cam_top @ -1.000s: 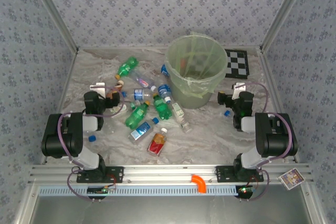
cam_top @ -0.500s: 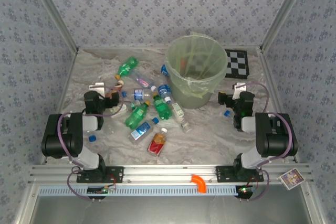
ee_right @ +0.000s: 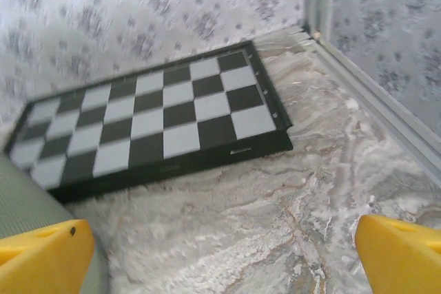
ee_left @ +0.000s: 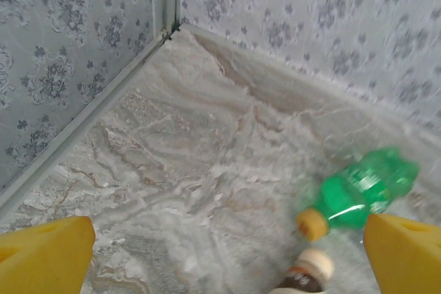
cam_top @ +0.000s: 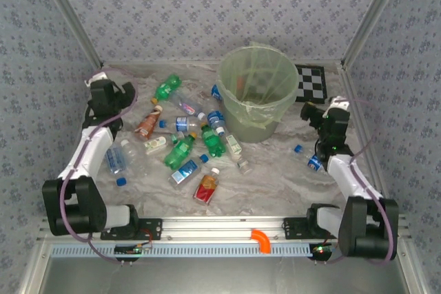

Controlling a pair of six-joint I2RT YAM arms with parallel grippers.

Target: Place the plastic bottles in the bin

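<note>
Twelve or so plastic bottles (cam_top: 180,149) lie loose on the table (cam_top: 275,184), so by my reading the task is barely begun and nearly everything is left to do. Nearest the arm bases is a squat red-orange bottle (cam_top: 207,185) with a white cap, lying on its side. Beyond it sits a tangle of glossy green bottles and clear ones with blue labels, all small, ribbed and light-looking, apt to roll on the smooth marbled surface. Two clear bottles lie apart beside the left arm, and one blue-labelled bottle (cam_top: 315,163) beside the right.

Further back, the left gripper (cam_top: 102,87) hovers with its yellow fingertips (ee_left: 45,253) spread wide and nothing between them. Its camera shows a green bottle (ee_left: 358,194) with an orange cap just ahead. The right gripper (cam_top: 329,111) is likewise spread and empty, fingertips (ee_right: 41,256) well apart, facing the checkerboard card (ee_right: 158,118).

The bin (cam_top: 258,101) stands upright toward the far side, a thin translucent yellow-green bucket tapering downward. A reddish patch shows through its wall; I cannot tell whether that is a bottle inside.
</note>
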